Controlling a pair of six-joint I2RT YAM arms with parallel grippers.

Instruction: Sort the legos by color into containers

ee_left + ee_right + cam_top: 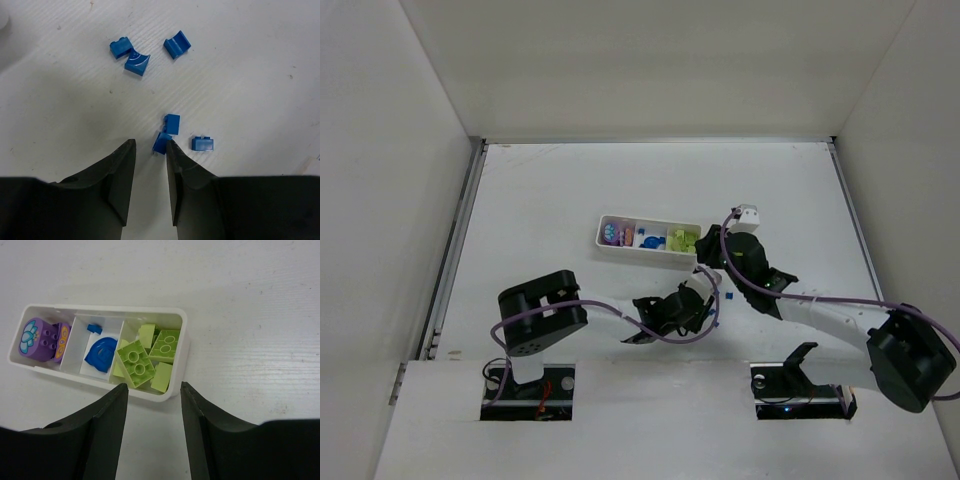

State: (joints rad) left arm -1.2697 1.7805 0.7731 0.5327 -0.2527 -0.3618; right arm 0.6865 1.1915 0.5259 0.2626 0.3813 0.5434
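**Only blues left out, left gripper lining up on the closest one**

Everything loose is blue. There are six tiny blue legos [161,142] scattered on the surface [250,75], on the near side of the tray and off toward its yellow-green end.

The tray [184,335] itself looks mostly sorted. Purple pieces [42,337] sit in one end section, and a blue ring-shaped piece [100,352] plus one tiny blue bit are in the middle. Yellow-green bricks [137,362] are piled in the other end. My read is that the loose blues all belong in the middle section.

The left gripper [150,144] has its jaws parted just a little and is pinching nothing. The nearest blue sits right at the tip of one finger and looks to be touching its inner edge, so it isn't squarely in the gap. I'd guess the opening is narrow because two other blues lie just beside that one and a wide spread would knock them. From the top view, the left arm reaches long and low across toward the tray's near side, with the wrist aimed down at the surface.

The right gripper [153,387] is spread wider and is empty. It hangs over the near wall of the tray at the yellow-green end, with its arm bent in from its base. It's probably just parked out of the way.
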